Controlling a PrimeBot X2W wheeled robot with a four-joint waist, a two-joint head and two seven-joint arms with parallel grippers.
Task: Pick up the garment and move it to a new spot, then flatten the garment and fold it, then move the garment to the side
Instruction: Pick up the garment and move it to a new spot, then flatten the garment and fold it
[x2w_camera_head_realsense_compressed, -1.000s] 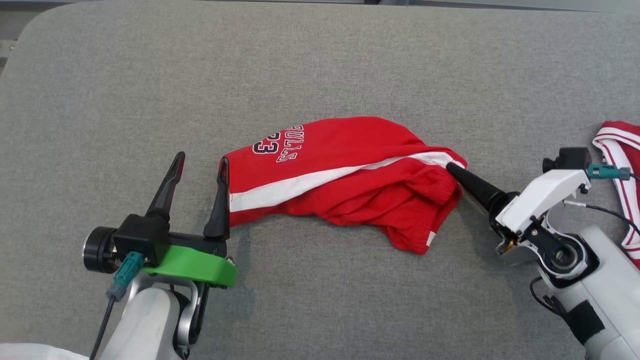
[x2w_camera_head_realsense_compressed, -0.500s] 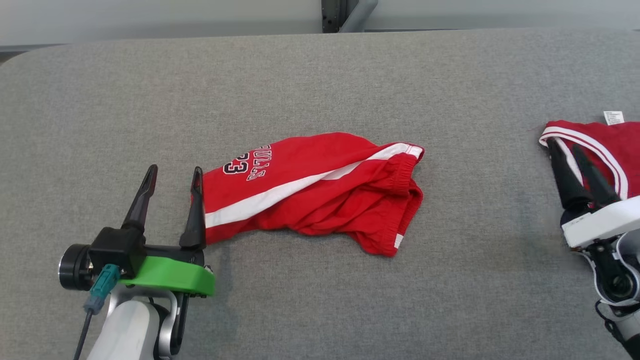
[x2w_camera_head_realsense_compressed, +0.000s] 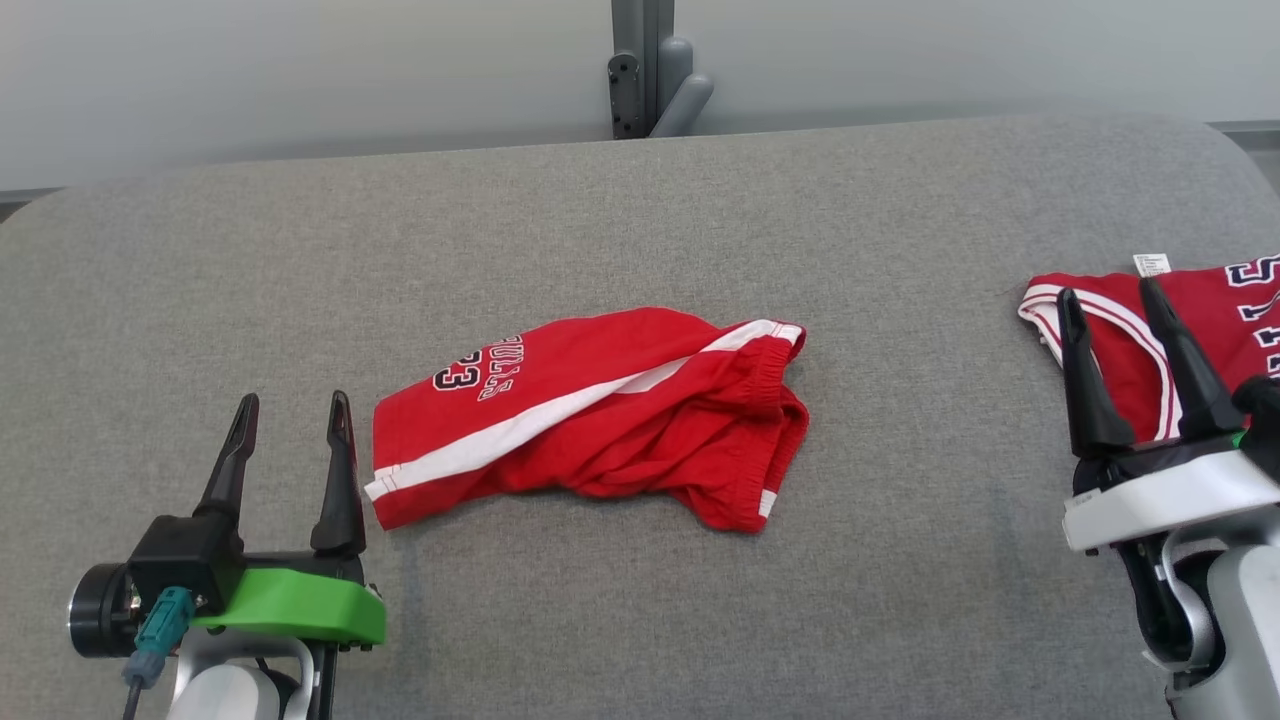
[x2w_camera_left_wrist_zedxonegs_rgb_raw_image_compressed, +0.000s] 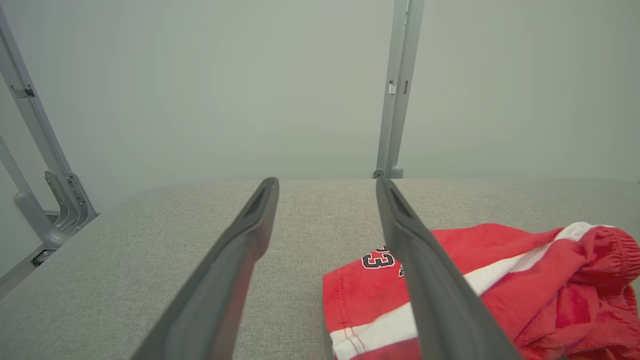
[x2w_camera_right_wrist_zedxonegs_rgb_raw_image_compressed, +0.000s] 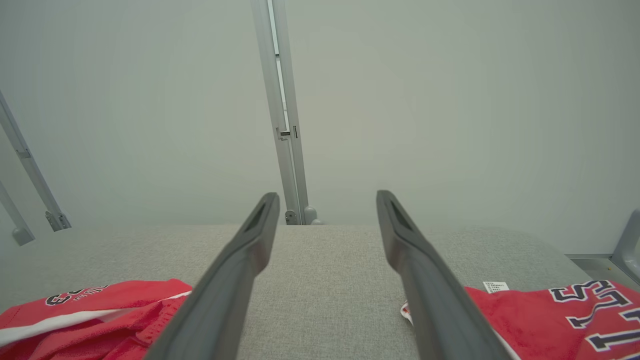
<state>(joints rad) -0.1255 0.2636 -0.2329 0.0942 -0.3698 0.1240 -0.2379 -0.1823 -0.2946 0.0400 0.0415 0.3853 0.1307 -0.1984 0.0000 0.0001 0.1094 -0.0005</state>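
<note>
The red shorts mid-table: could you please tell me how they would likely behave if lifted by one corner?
The red shorts would probably hang limp: they lie in soft rumpled folds near the waistband. They look thin, so likely light. On the textured grey table, a push would probably bunch them rather than slide them.

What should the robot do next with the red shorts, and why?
Probably slide the open left gripper right to the near hem of the shorts: they lie bunched mid-table, held by neither it nor the open right gripper.
</note>
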